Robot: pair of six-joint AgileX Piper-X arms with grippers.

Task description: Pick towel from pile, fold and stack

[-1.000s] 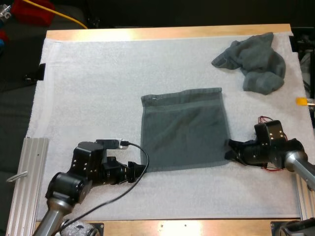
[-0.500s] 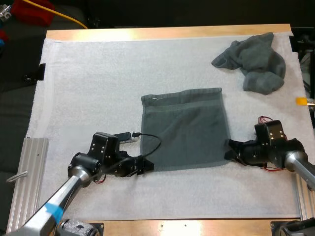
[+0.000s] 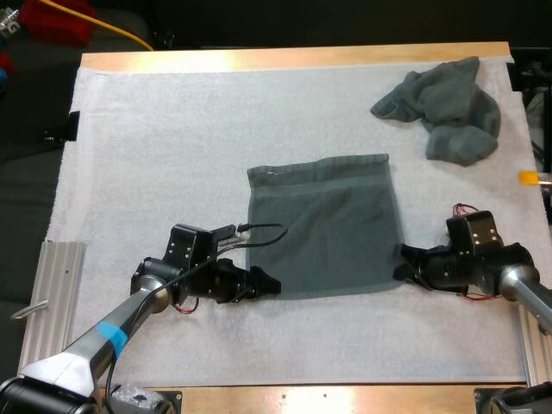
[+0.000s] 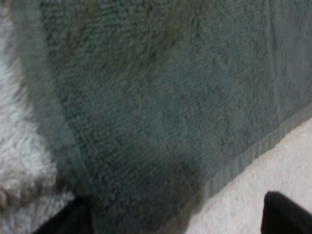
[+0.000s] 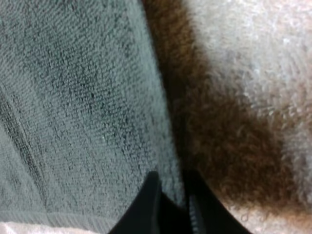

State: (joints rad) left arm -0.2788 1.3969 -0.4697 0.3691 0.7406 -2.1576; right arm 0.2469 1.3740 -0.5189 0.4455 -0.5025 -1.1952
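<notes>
Left gripper [image 3: 266, 283]: at the near left corner of the flat towel [image 3: 323, 228]. In the left wrist view its fingers [image 4: 285, 214] stand spread, one to each side of that corner. The hemmed corner lies between them on the mat [image 3: 172, 147]. Contact between fingers and cloth cannot be judged.

Right gripper [image 3: 402, 263]: at the towel's near right corner, opposite the left gripper across the near hem. In the right wrist view its fingers [image 5: 148, 204] are drawn close with the towel's side edge pinched between them. A dark shadow lies on the mat just beside that edge.

Flat towel: dark grey-green, spread out, roughly square, spanning the gap between the two grippers and reaching away from both. Its far hem is slightly wavy, and a woven band runs along the edges.

Crumpled towel [image 3: 448, 108]: same colour, bunched in a heap, well ahead of the right gripper near the mat's far edge and apart from the flat towel.

Surface: white mat with a fuzzy texture, covering most of the wooden table [image 3: 293, 58]. Bare wood shows along the far and near sides. A ribbed metal rail [image 3: 47, 302] lies outboard of the left arm, along the mat's edge.

Room: a yellow cable [image 3: 103, 26] runs beyond the table's far side, far ahead of the left gripper.
</notes>
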